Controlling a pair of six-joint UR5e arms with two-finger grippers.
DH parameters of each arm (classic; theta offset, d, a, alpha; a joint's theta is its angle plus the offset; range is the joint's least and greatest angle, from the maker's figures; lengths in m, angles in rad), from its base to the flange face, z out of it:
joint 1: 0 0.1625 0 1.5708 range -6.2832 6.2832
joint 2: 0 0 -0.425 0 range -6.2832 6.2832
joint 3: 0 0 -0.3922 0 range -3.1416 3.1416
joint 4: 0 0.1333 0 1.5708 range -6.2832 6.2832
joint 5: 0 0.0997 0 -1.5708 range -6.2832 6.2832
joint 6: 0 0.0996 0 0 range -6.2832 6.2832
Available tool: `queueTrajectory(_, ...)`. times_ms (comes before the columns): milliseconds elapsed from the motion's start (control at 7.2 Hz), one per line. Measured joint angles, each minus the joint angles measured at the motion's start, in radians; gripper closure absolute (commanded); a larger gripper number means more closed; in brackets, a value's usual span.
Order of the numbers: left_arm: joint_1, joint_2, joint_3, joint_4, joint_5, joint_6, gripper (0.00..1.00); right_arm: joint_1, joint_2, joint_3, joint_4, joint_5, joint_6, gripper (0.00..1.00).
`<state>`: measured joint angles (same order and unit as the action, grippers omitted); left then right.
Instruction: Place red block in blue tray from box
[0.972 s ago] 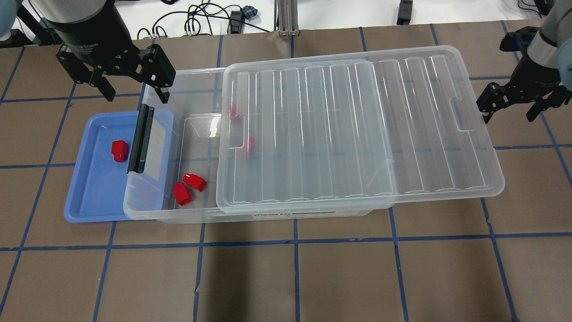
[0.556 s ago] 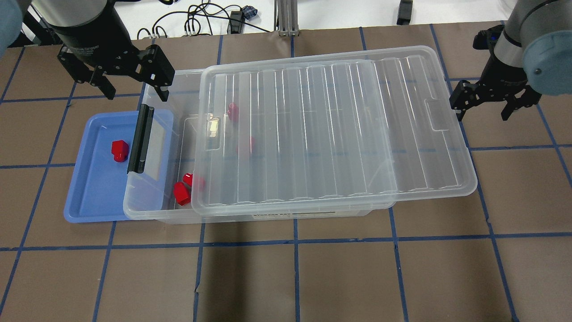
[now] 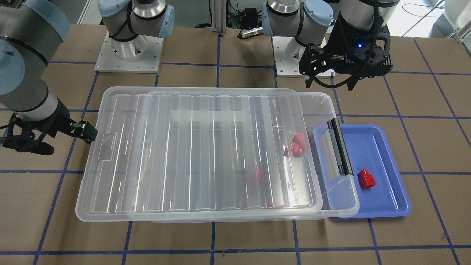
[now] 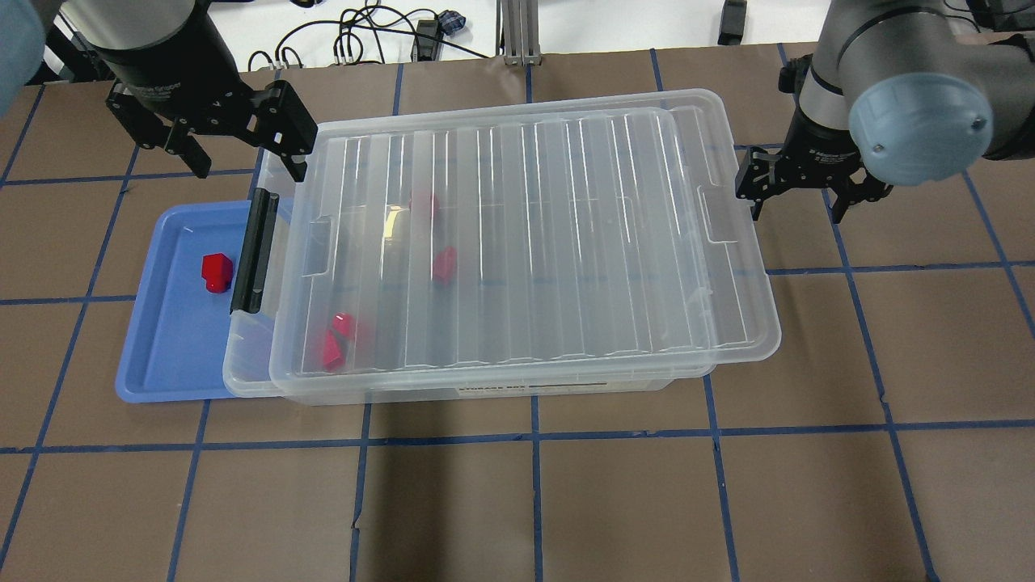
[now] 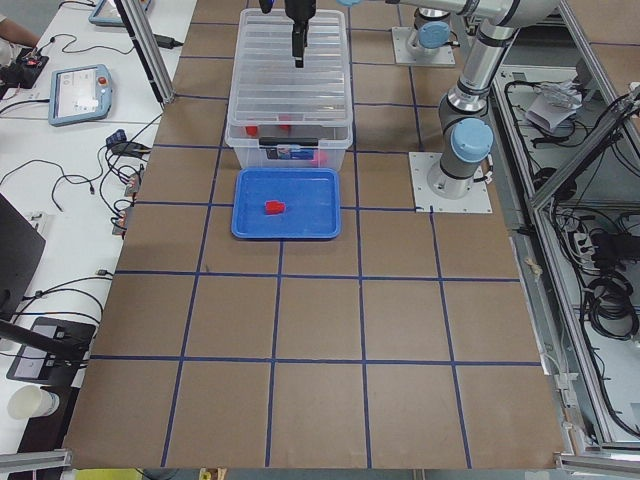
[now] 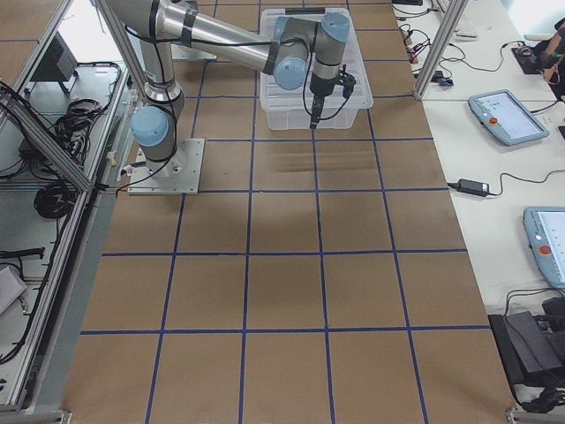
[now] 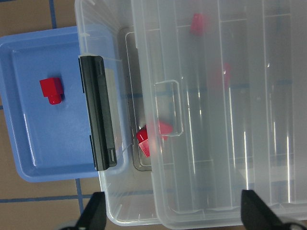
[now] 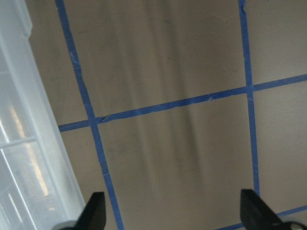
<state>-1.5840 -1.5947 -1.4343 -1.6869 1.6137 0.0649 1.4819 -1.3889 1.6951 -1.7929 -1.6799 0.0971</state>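
One red block point(image 4: 217, 272) lies in the blue tray point(image 4: 162, 356), the left gripper point(image 4: 249, 171) hangs spread and empty, and the right gripper point(image 4: 799, 212), likewise spread empty at the skewed lid point(image 4: 525, 242), should, I'd say, push it squarely over the box point(image 4: 485, 388).

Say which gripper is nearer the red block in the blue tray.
Left. The left gripper hangs high above the tray end of the box, on the red block's side; the right gripper is at the opposite end of the box.
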Motion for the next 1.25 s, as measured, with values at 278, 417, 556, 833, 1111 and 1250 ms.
queueTrajectory(278,-0.001,0.002,-0.012,0.0,0.0,0.004,0.0,0.019,-0.001,0.0,0.0,0.029,0.019,0.0)
queueTrajectory(417,0.0,0.003,-0.016,0.001,0.0,0.005,0.0,0.021,-0.003,0.0,0.0,0.037,0.02,0.0)
queueTrajectory(556,0.0,0.003,-0.017,0.001,0.001,0.006,0.0,0.021,-0.005,0.0,0.001,0.04,0.021,0.0)
queueTrajectory(833,0.0,0.005,-0.02,0.001,0.001,0.006,0.0,0.021,-0.019,-0.002,0.021,0.04,0.018,0.0)
queueTrajectory(1111,0.001,0.005,-0.022,0.001,0.001,0.006,0.0,0.007,-0.103,-0.016,0.118,0.039,0.012,0.0)
queueTrajectory(1250,0.001,0.006,-0.022,0.001,0.0,0.006,0.0,0.003,-0.147,-0.018,0.135,0.036,0.013,0.0)
